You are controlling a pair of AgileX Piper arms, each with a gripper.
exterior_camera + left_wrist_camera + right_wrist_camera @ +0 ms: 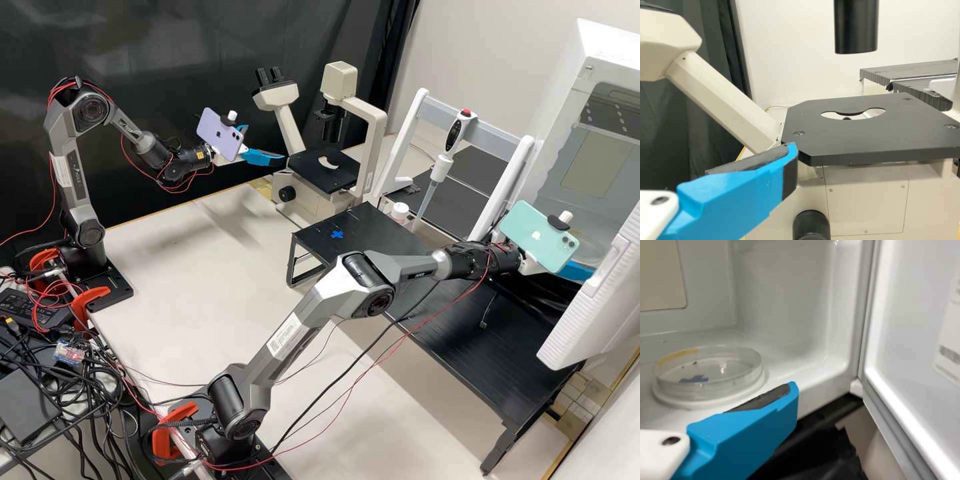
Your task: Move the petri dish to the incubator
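A lab bench with microscope (pixel 325 169), pipette (pixel 441 167) and incubator (pixel 597 153)

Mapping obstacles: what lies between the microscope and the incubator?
A white frame with a pipette held on it, as the high view shows.

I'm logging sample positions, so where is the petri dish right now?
In the right wrist view, the petri dish sits inside the incubator on the robot's right side, just beyond a blue finger.

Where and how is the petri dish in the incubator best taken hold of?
Probably grip the petri dish across opposite points of its side wall, coming in low through the incubator's open front: it is round and shallow, lying flat above a white base.
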